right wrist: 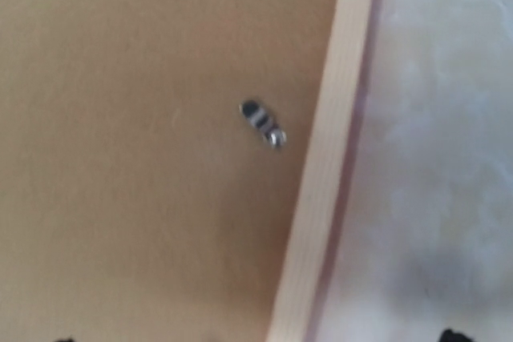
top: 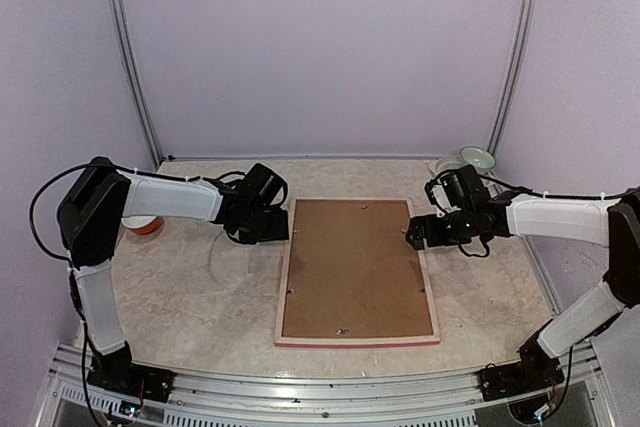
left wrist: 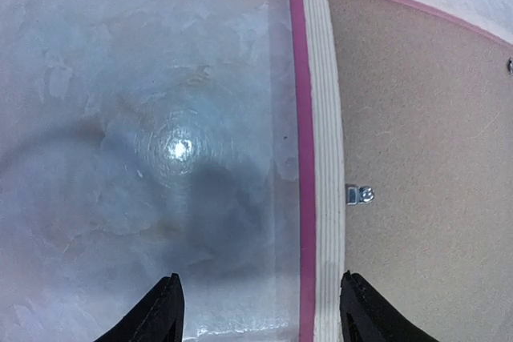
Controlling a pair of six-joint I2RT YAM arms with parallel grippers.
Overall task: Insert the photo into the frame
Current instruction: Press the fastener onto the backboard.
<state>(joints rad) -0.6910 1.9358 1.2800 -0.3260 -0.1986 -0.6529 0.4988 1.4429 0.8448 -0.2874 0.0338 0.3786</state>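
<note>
The frame (top: 283,282) lies face down in the middle of the table, pale wood back up, with a pink edge showing. A brown backing board (top: 352,267) fills it. The photo is hidden. My left gripper (top: 276,230) hovers at the frame's upper left edge. In the left wrist view the gripper (left wrist: 260,298) is open, straddling the frame rim (left wrist: 327,158), with nothing between its fingers. My right gripper (top: 413,234) is at the upper right edge. In the right wrist view it (right wrist: 258,337) stands open over the board (right wrist: 136,158) and rim (right wrist: 325,174).
Small metal tabs (left wrist: 360,195) (right wrist: 263,123) sit on the board near the rim. What looks like a clear sheet (left wrist: 200,118) lies on the table left of the frame. A white bowl (top: 477,158) stands at the back right. An orange object (top: 147,225) lies behind the left arm.
</note>
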